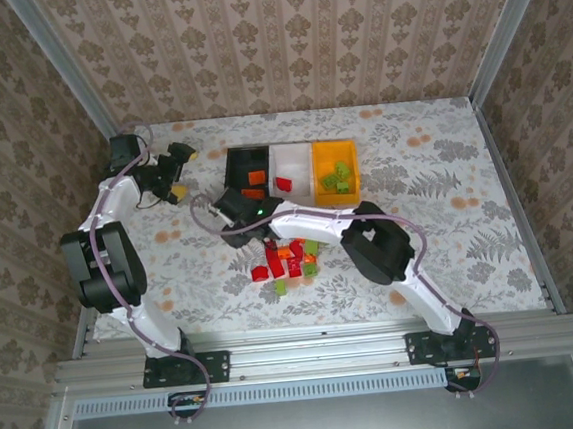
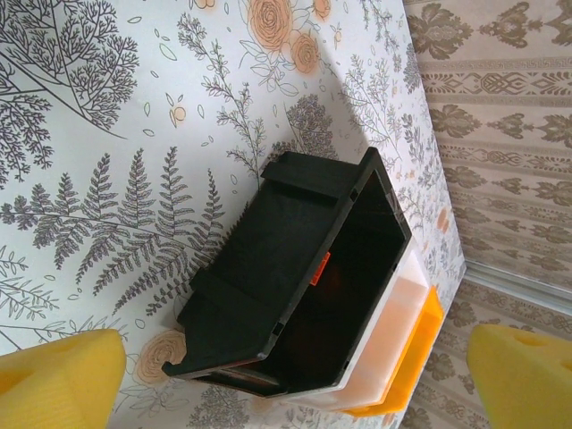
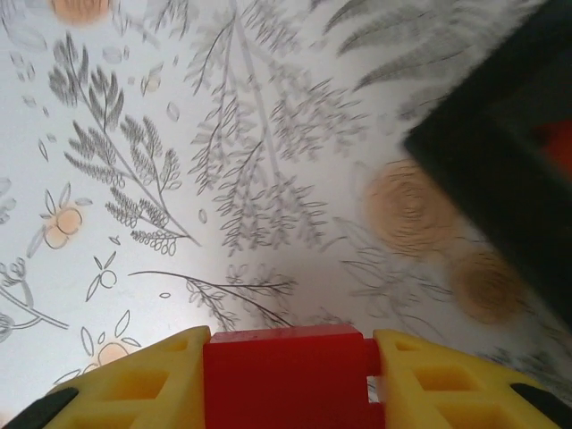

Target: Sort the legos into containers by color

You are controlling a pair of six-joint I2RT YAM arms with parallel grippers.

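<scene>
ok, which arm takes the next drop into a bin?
Right. The right tool is shut on a red brick beside the black bin, and the white bin, which holds red, is adjacent. The left tool is open and empty.

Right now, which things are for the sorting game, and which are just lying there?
For the job: black bin, white bin, orange-yellow bin, pile of loose legos, red brick pinched in the right fingers.
Just there: flowery table cover, patterned walls, metal frame.
</scene>
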